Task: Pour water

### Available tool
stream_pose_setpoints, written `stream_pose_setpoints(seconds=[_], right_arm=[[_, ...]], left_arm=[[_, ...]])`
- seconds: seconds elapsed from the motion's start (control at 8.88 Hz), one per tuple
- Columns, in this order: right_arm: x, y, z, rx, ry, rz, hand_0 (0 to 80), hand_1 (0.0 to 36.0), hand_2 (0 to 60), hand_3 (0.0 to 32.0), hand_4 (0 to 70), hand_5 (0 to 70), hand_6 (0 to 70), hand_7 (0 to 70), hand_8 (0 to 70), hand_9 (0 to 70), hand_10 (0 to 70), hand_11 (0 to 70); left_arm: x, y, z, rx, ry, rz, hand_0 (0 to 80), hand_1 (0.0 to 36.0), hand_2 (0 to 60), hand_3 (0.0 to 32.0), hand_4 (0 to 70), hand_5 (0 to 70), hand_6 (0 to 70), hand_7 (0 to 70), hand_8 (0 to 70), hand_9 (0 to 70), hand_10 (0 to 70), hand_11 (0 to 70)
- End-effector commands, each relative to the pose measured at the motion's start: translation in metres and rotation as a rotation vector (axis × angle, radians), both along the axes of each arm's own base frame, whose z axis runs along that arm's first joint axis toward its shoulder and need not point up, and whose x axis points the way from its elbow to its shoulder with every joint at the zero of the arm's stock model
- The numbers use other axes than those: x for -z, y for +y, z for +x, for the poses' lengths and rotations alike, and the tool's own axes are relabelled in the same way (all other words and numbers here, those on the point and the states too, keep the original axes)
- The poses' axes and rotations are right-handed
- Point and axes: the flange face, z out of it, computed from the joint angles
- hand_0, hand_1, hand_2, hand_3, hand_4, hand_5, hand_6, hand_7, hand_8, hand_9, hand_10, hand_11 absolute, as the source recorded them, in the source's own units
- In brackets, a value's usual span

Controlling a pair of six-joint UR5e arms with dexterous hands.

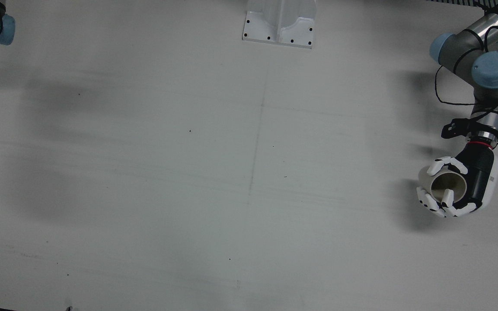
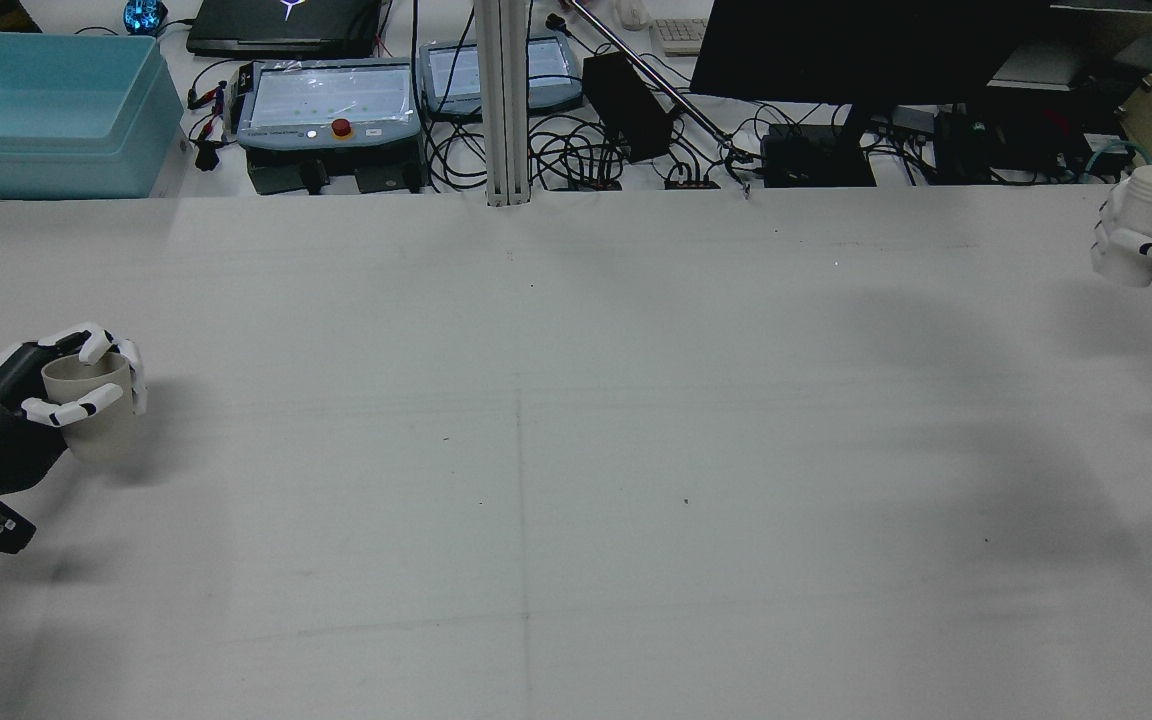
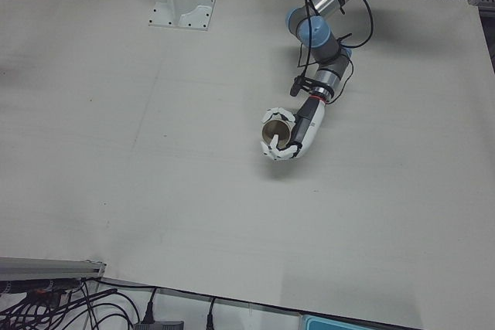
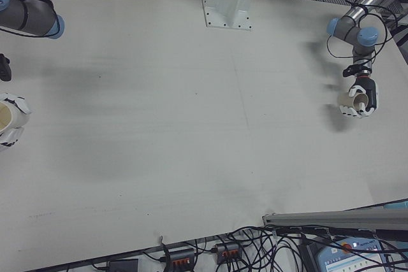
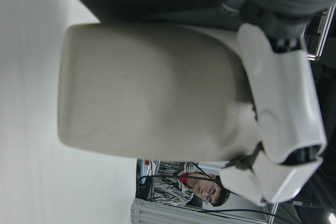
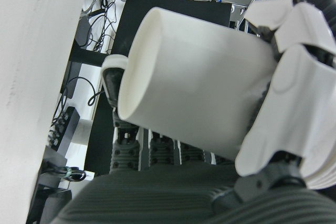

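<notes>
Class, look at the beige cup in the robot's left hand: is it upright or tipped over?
Upright. The beige cup shows its open mouth to the overhead front view, held in the left hand.

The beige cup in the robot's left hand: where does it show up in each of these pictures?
Front view: beige cup, far right.
Rear view: far left.
Left-front view: centre.
Right-front view: right edge.
Left hand view: fills the frame.
Right hand view: not in it; that is the white cup.
Shared landmark: the left hand wrapped around it.
</notes>
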Motion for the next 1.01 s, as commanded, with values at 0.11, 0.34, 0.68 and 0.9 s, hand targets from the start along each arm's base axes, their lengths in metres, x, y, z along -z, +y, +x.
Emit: stream_pose_setpoints(seconds=[0.11, 0.34, 0.68, 0.9], right_arm=[[-0.054, 0.027, 0.014, -0.010, 0.010, -0.049, 57.7, 29.7, 60.0, 0.0, 70.0, 70.0, 70.0, 70.0, 70.0, 70.0, 70.0, 70.0], [-0.059, 0.033, 0.026, -0.032, 0.024, -0.056, 74.2, 19.6, 47.0, 0.0, 70.0, 70.0, 70.0, 70.0, 70.0, 70.0, 70.0, 70.0], [-0.064, 0.043, 0.031, -0.031, 0.048, -0.060, 72.6, 13.1, 0.0, 0.0, 28.1, 43.9, 16.9, 16.2, 11.7, 12.2, 3.7, 7.5], [-0.062, 0.041, 0.029, -0.027, 0.046, -0.041, 63.7, 7.6, 0.0, 0.0, 8.8, 32.6, 6.6, 5.2, 5.5, 4.6, 0.0, 0.0]], left_arm=[[-0.042, -0.011, -0.040, 0.064, -0.054, -0.039, 62.7, 26.4, 60.0, 0.0, 55.6, 70.0, 70.0, 70.0, 70.0, 70.0, 70.0, 70.0], [-0.072, -0.007, -0.035, 0.054, -0.076, -0.047, 65.0, 20.8, 36.4, 0.0, 50.3, 70.0, 70.0, 70.0, 70.0, 70.0, 69.5, 70.0], [-0.082, -0.008, -0.038, 0.060, -0.078, -0.049, 60.7, 18.0, 0.5, 0.0, 16.5, 35.0, 12.5, 11.3, 14.6, 14.1, 9.4, 16.0], [-0.084, -0.008, -0.039, 0.062, -0.080, -0.051, 55.2, 7.0, 0.0, 1.0, 8.6, 24.9, 5.2, 6.5, 10.1, 8.7, 2.0, 4.6]])
